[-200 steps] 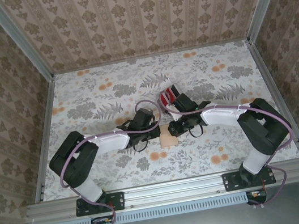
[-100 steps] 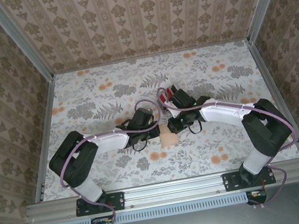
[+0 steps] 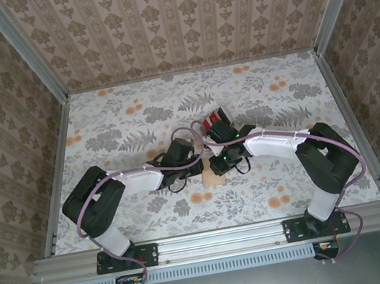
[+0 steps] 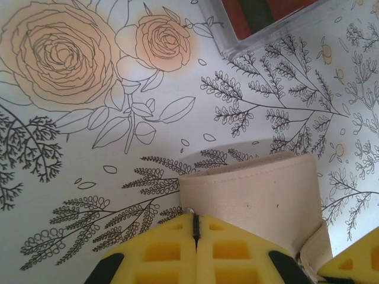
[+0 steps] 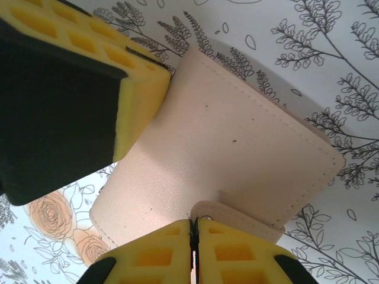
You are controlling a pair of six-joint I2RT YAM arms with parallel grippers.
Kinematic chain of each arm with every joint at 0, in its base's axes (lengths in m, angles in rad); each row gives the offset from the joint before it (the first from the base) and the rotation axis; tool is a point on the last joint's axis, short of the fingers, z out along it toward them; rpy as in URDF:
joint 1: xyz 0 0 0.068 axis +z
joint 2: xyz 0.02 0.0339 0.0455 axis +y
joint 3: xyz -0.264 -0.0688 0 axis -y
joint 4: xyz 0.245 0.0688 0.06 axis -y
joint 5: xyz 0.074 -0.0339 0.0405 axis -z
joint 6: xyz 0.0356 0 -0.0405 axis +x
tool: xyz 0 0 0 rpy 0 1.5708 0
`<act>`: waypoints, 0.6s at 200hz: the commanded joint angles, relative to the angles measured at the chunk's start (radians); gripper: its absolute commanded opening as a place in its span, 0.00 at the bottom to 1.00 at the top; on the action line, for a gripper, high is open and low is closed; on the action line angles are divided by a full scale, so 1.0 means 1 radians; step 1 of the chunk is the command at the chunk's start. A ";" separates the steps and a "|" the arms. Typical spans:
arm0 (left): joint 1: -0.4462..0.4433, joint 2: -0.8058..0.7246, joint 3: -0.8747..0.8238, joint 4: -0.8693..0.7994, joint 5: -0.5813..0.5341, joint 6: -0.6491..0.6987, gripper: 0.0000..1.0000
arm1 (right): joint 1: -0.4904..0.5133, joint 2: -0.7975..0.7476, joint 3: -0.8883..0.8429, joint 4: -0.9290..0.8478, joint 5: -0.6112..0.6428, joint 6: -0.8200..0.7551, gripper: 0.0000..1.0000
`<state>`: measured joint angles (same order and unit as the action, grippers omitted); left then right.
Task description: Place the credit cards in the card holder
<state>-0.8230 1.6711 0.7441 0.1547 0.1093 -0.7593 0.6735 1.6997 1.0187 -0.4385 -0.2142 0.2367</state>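
The card holder (image 5: 225,148) looks matt, grainy, leather-like; the table surface (image 4: 278,77) smooth.

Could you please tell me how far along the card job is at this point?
Done: nothing visibly loaded; the credit cards lie apart, beyond the card holder. In hand: the left claw pinches the holder's edge and the right claw its flap, apparently to open it. Left: opening it and inserting every card.

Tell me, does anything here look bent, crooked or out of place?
Only the tan card holder: it is bowed into a curve rather than lying flat, pinched at two edges by the left gripper and the right gripper. The credit cards sit apart, farther back.
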 commanded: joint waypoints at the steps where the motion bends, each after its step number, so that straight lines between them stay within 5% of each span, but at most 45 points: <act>1: 0.001 -0.022 -0.025 0.008 0.012 0.011 0.05 | 0.008 0.012 0.016 -0.041 0.068 -0.013 0.12; 120: -0.001 -0.002 -0.020 0.019 0.020 0.012 0.05 | 0.012 0.013 0.023 -0.053 0.113 0.000 0.11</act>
<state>-0.8230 1.6676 0.7288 0.1738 0.1131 -0.7593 0.6815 1.6890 1.0203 -0.4572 -0.1116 0.2375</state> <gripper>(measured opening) 0.052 0.116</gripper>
